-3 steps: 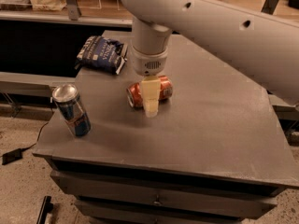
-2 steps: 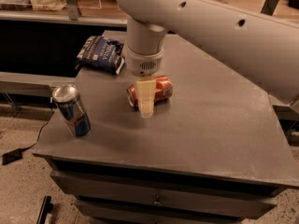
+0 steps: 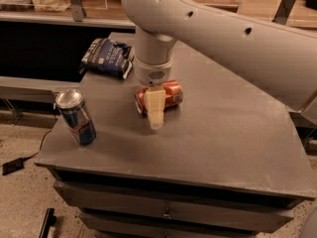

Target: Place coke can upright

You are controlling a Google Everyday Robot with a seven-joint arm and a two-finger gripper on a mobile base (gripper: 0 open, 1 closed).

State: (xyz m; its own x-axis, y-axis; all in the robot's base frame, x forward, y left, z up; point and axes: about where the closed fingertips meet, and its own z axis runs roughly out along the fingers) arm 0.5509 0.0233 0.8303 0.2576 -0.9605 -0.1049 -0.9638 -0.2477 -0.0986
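1. Camera view: the coke can [image 3: 171,94] lies on its side near the middle of the bench [image 3: 223,143]. Its long axis runs left to right, the right end slightly nearer the frame's top.
2. The tool [image 3: 155,114] points down over the can's left part, partly covering it; whether it is wide or narrow cannot be told.

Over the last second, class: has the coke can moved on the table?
No. The coke can lies unmoved, same gap from the snack bag, with the tool in front of it.
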